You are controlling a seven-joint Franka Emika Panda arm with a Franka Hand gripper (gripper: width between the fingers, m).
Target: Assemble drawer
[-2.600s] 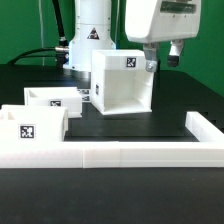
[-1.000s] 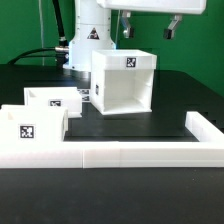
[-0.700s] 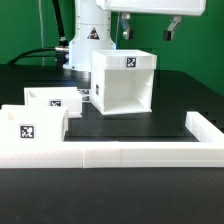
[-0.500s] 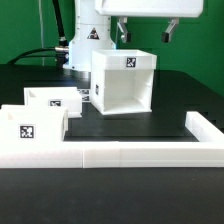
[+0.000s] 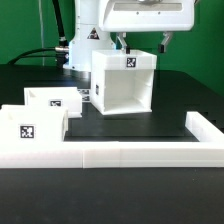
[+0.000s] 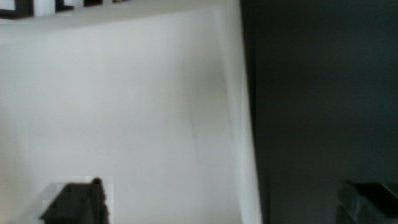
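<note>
The drawer's large white casing (image 5: pixel 125 85) stands on the dark table in the middle of the exterior view, with a tag near its top. Two smaller white trays (image 5: pixel 55 100) (image 5: pixel 30 128) with tags sit at the exterior view's left. My gripper (image 5: pixel 142 43) hangs just above the casing's top, open and empty. One fingertip (image 5: pixel 122 42) is over the casing and the other is past its side at the exterior view's right. In the wrist view the casing's white surface (image 6: pixel 125 110) fills one side, and my gripper (image 6: pixel 222 205) straddles its edge.
A long low white rail (image 5: pixel 130 152) runs across the front and turns back at the exterior view's right (image 5: pixel 205 128). The robot's base (image 5: pixel 88 40) and black cables stand behind the casing. Dark table (image 6: pixel 320 100) lies beside the casing.
My gripper has shifted toward the exterior view's left and come over the casing's top. The parts have not moved.
</note>
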